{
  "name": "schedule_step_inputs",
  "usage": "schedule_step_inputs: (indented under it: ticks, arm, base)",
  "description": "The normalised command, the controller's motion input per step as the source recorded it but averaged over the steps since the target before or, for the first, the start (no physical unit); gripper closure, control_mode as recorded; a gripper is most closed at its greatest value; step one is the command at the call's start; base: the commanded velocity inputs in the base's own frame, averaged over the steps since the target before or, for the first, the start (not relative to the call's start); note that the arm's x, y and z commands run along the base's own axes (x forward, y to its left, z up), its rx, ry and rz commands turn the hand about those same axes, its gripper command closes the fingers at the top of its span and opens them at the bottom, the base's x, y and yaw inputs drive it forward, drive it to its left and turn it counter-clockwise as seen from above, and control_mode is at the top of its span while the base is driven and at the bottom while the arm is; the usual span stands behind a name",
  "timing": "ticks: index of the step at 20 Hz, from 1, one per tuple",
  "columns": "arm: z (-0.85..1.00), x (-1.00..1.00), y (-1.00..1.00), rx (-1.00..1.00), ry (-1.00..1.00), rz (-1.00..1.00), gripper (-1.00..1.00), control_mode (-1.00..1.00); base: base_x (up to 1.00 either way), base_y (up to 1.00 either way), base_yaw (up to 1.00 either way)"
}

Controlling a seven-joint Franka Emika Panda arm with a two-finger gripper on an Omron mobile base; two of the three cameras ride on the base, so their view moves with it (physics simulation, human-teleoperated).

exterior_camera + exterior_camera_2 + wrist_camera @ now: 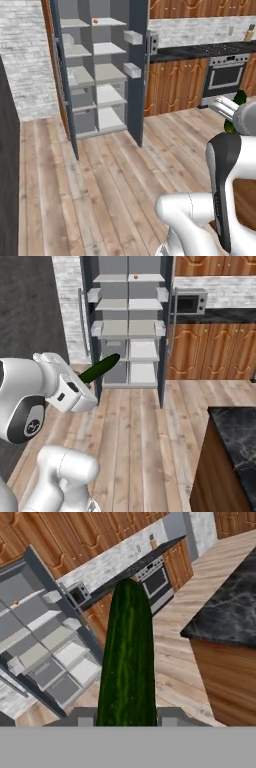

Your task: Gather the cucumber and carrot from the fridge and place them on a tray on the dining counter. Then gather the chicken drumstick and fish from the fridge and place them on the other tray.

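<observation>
The gripper (86, 387) is closed on the cucumber (127, 657), which juts forward from between its fingertips; in the hand view the dark green cucumber runs up the middle of the frame toward twelve o'clock, and in the right base view it slants up toward one o'clock from the hand, in front of the open fridge (129, 321). So the first pick appears done: the cucumber is out of the fridge and carried in the air above the wooden floor (110, 175), well apart from the shelves. It is not yet set down; a dark marbled surface (237, 436) shows at four o'clock in the right base view and at three o'clock in the hand view, probably the dining counter, but no tray can be made out on the part visible. A small orange thing (135, 277) sits on the top fridge shelf, too small to name with confidence, though it may be the carrot. The chicken drumstick and fish cannot be picked out on the shelves. By this reckoning, one of four items is in hand and none is delivered.
</observation>
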Motion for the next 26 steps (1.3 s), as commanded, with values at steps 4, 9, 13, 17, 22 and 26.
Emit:
schedule_step_inputs:
  ticks: [4, 9, 13, 17, 22, 26]
  arm:
    - [0.00, 0.00, 0.00, 0.00, 0.00, 0.00, 1.00, 1.00]
    - [0.00, 0.00, 0.00, 0.00, 0.00, 0.00, 1.00, 1.00]
    - [0.00, 0.00, 0.00, 0.00, 0.00, 0.00, 1.00, 1.00]
    - [0.00, 0.00, 0.00, 0.00, 0.00, 0.00, 1.00, 1.00]
    - [0.00, 0.00, 0.00, 0.00, 0.00, 0.00, 1.00, 1.00]
    - [0.00, 0.00, 0.00, 0.00, 0.00, 0.00, 1.00, 1.00]
  base:
    - [-1.00, 0.07, -0.14]
    - [-1.00, 0.05, -0.14]
    - [-1.00, 0.00, -0.14]
    - [-1.00, 0.00, -0.13]
    - [-0.96, -0.26, -0.09]
    - [-0.62, -0.90, -0.03]
